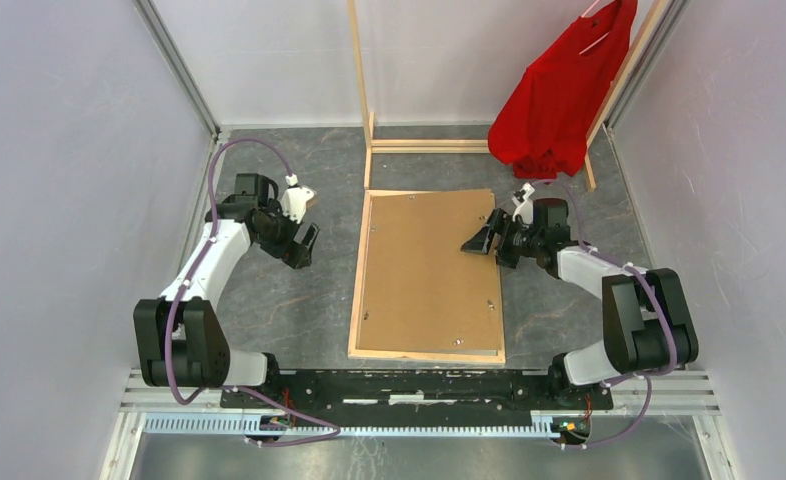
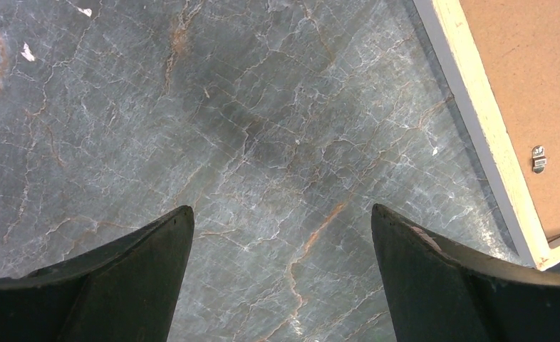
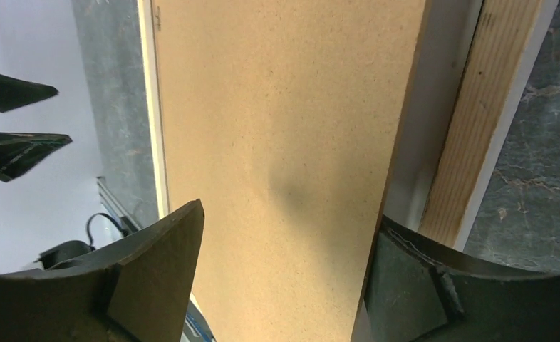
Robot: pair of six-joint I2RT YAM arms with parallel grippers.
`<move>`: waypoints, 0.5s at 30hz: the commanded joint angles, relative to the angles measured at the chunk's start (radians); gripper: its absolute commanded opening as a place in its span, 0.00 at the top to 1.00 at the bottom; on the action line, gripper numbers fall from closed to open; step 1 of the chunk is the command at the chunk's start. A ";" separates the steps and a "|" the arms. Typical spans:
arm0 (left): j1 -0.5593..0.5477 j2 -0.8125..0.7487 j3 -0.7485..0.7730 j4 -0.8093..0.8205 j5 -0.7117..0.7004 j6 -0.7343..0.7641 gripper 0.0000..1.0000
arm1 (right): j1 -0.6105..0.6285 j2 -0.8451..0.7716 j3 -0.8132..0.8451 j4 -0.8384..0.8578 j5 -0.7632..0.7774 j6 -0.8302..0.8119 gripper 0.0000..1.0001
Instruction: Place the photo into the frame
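Grey marbled tabletop (image 1: 299,300) fills the cell between plain white walls (image 1: 59,150), with a wooden clothes rack (image 1: 361,90) and a red shirt (image 1: 564,90) at the far end. In the top view, the frame (image 1: 357,290) lies flat at the centre, wood side up, its long axis running from the arm bases toward the far wall. The photo (image 1: 424,270) rests partly inside it, brown board back up, with its right edge still raised out of the frame. The right gripper (image 1: 484,240) hangs over the photo's right long edge near the far corner. The left gripper (image 1: 304,245) stands well apart to the left of the frame, so the right arm is the nearer one. In the left wrist view, the left gripper (image 2: 281,214) is spread wide over bare tabletop (image 2: 263,142) and holds nothing. The frame (image 2: 484,135) rail and a small metal clip (image 2: 538,158) on the photo (image 2: 533,71) lie off to the right. In the right wrist view, the right gripper (image 3: 288,214) is spread and pinches nothing. The photo's raised edge lies between its open fingers, and the board edge runs beside the wooden frame (image 3: 476,121) rail along the same axis. Any pressing or checking move therefore falls to the right arm, straight down.
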 commanded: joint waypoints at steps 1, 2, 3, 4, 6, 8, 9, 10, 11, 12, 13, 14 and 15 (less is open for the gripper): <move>-0.006 -0.033 -0.012 -0.003 0.018 0.021 0.00 | 0.040 -0.026 0.071 -0.094 0.045 -0.109 0.18; -0.006 -0.035 -0.014 -0.004 0.020 0.021 0.00 | 0.055 -0.023 0.085 -0.128 0.055 -0.120 0.17; -0.006 -0.036 -0.016 -0.003 0.020 0.021 0.00 | 0.067 -0.020 0.099 -0.144 0.066 -0.125 0.16; -0.006 -0.037 -0.019 -0.003 0.021 0.023 0.00 | 0.080 -0.014 0.111 -0.161 0.078 -0.133 0.14; -0.006 -0.042 -0.022 -0.004 0.019 0.025 0.00 | 0.098 -0.010 0.141 -0.209 0.116 -0.152 0.03; -0.006 -0.049 -0.025 -0.003 0.015 0.031 0.00 | 0.114 -0.010 0.190 -0.301 0.180 -0.180 0.02; -0.005 -0.052 -0.026 -0.003 0.014 0.033 0.00 | 0.123 -0.014 0.211 -0.341 0.214 -0.198 0.02; -0.006 -0.055 -0.027 -0.004 0.013 0.034 0.00 | 0.129 -0.023 0.231 -0.379 0.255 -0.213 0.02; -0.006 -0.057 -0.027 -0.004 0.011 0.035 0.00 | 0.137 -0.037 0.250 -0.420 0.301 -0.229 0.02; -0.006 -0.061 -0.030 -0.003 0.010 0.036 0.00 | 0.141 -0.051 0.263 -0.448 0.334 -0.240 0.02; -0.006 -0.060 -0.030 -0.003 0.009 0.038 0.00 | 0.145 -0.066 0.273 -0.476 0.369 -0.251 0.02; -0.006 -0.062 -0.032 -0.003 0.011 0.039 0.00 | 0.151 -0.078 0.284 -0.500 0.392 -0.260 0.02; -0.006 -0.061 -0.032 -0.004 0.012 0.039 0.00 | 0.159 -0.087 0.291 -0.519 0.415 -0.268 0.02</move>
